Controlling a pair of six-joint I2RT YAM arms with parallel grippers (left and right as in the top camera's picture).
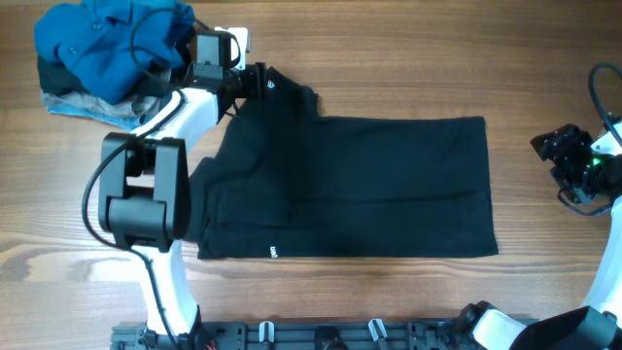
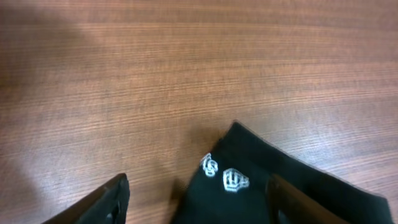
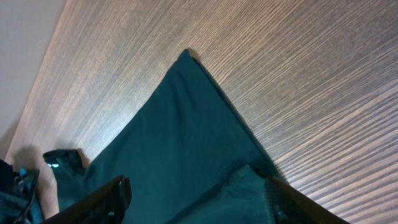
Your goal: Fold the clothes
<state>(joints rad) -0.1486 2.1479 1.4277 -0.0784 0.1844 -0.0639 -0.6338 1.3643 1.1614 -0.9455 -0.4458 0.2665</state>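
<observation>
Lying spread on the table (image 1: 408,58): black T-shirt (image 1: 369,185), seemingly part-folded. Hovering at its neck corner, jaws parted (nothing clamped): left gripper (image 1: 258,81). Hanging open, well apart: right gripper (image 1: 542,146). Needing next: fresh edge grasp.

White left arm (image 1: 183,113) and right arm (image 1: 608,274) carry black joints and cables

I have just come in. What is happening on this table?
Two robot arms are folding a black T-shirt spread on the wooden table. The left gripper hangs open over the shirt's far left corner, by a small white print. The right gripper is open too, off to the shirt's right, holding nothing. A blue shirt lies bunched nearby.
</observation>
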